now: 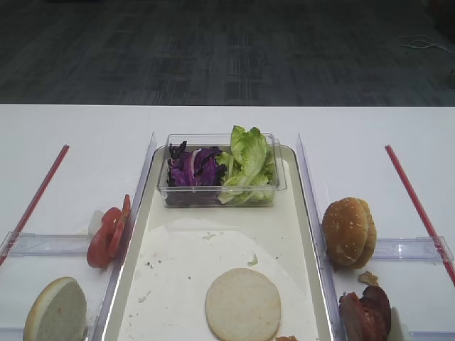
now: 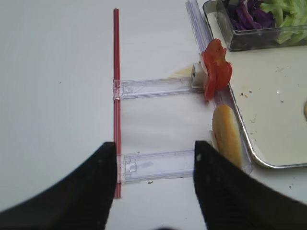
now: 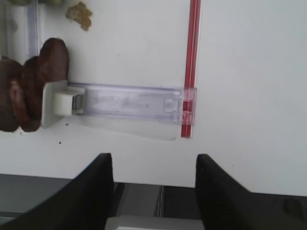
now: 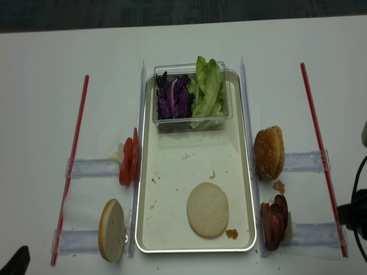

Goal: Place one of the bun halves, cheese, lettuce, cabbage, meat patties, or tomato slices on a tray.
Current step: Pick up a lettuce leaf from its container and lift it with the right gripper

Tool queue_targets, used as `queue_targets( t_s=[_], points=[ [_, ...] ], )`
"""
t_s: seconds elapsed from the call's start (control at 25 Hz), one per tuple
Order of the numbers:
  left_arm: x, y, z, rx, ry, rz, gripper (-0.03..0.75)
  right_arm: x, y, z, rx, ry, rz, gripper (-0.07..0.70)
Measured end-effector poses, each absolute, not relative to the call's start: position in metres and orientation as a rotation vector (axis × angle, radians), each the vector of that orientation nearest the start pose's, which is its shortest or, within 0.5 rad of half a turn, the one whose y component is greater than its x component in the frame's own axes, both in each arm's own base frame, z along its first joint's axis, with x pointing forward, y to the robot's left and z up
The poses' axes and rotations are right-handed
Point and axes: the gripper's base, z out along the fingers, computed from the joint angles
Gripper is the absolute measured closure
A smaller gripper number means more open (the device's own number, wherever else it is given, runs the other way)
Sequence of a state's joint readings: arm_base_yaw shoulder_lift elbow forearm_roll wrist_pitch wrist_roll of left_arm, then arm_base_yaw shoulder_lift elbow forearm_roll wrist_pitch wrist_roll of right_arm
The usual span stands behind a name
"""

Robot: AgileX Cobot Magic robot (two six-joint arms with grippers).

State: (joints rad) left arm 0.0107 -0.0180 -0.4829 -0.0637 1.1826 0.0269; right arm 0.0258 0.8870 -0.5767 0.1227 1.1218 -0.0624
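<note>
One pale round bun half (image 1: 243, 304) is lying cut-face up on the long silver-rimmed tray (image 1: 302, 213), clear plastic tub (image 1: 220, 190) sitting crosswise behind it. Both black grippers, left gripper (image 2: 154, 158) and right gripper (image 3: 153, 167), are hanging wide apart, gripping nothing, over the white worktop (image 1: 78, 128).

**Inspector A:** Lighting?

**Inspector B:** Bright, even and diffuse from overhead. The white tabletop (image 1: 78, 135) nearly washes out in both high views. Shadows are faint; a soft one lies under the clear plastic strip (image 3: 129, 101) in the right wrist view.

**Inspector A:** Glare?

**Inspector B:** Mild sheen on the long silvery-rimmed tray (image 4: 251, 189) and the small clear plastic tub (image 1: 220, 195).

**Inspector A:** Sharpness?

**Inspector B:** Both high views are slightly soft. In both wrist views the dark gripper fingers (image 2: 81, 191) are blurred and out of focus.
</note>
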Motion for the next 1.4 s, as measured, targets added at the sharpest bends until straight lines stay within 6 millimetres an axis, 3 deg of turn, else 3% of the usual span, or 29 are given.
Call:
queue_targets(
  t_s=[0.92, 1.4],
  points=[
    [-0.011, -0.005, 0.263, 0.025, 2.164, -0.056, 0.367, 0.242, 0.015, 0.276, -0.078, 2.921, 0.15, 0.223],
    [-0.011, -0.005, 0.263, 0.025, 2.164, -0.056, 0.367, 0.315, 0.017, 0.27, -0.107, 2.955, 0.149, 0.223]
  ],
)
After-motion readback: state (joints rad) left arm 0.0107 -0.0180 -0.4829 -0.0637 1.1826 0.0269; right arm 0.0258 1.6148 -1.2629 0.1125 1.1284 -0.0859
